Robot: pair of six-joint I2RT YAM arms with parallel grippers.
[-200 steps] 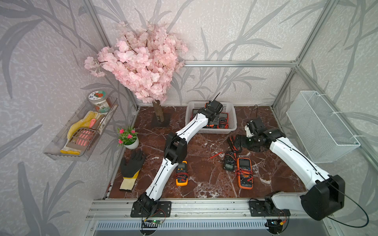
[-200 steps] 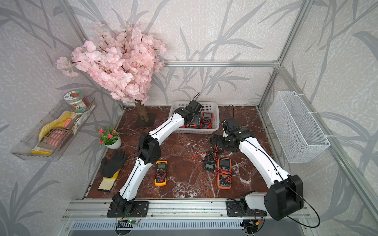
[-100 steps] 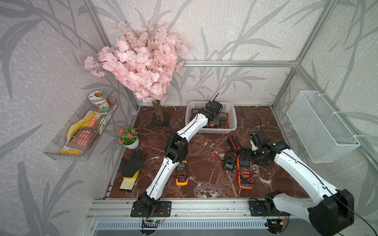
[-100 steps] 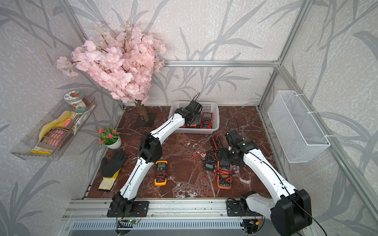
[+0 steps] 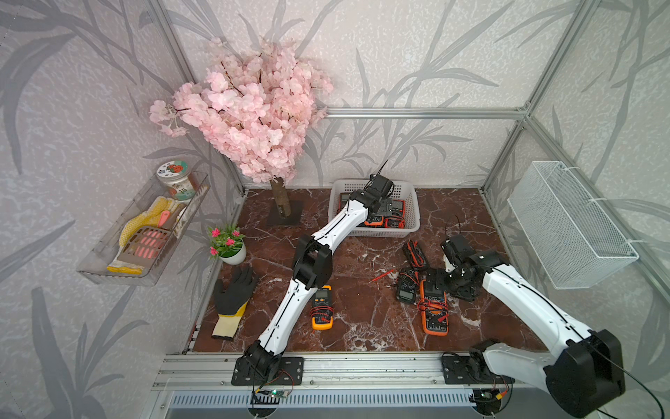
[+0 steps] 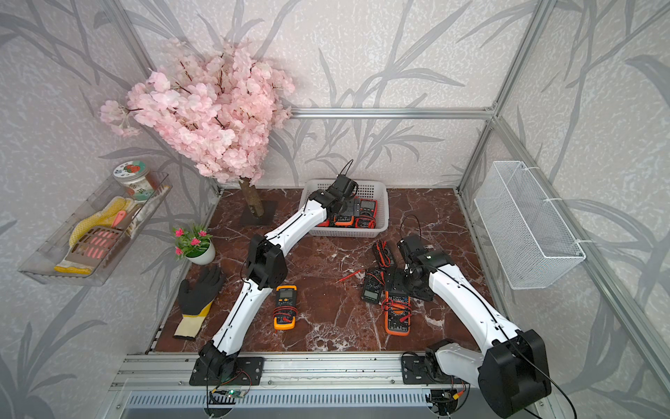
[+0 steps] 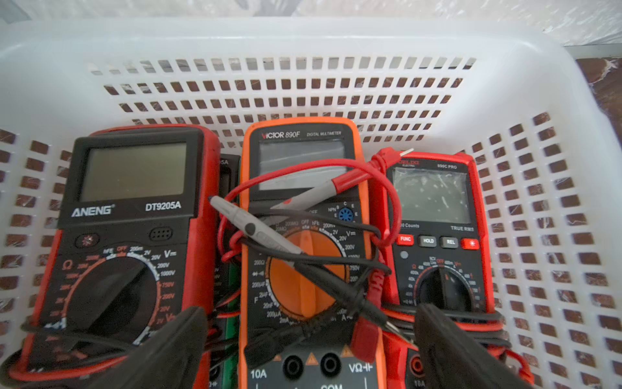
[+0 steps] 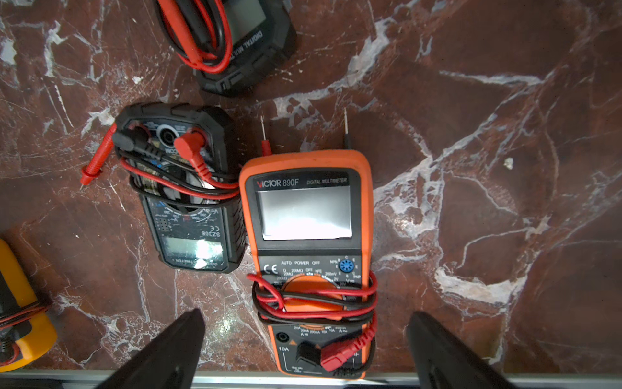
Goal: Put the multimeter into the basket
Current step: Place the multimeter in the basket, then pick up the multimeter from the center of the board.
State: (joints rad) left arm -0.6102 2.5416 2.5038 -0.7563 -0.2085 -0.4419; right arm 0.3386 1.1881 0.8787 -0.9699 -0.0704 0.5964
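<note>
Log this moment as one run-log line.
left gripper: open, above orange Victor multimeter lying in white perforated plastic basket | right gripper: open, above orange lead-wrapped multimeter on red marble tabletop

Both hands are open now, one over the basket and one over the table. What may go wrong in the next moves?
1. Loose test leads lie across the orange meter in the basket, right under the open left hand; pulling away may snag them.
2. The right hand hangs over the second orange meter on the table, close beside a black meter; one finger may land on that.
</note>
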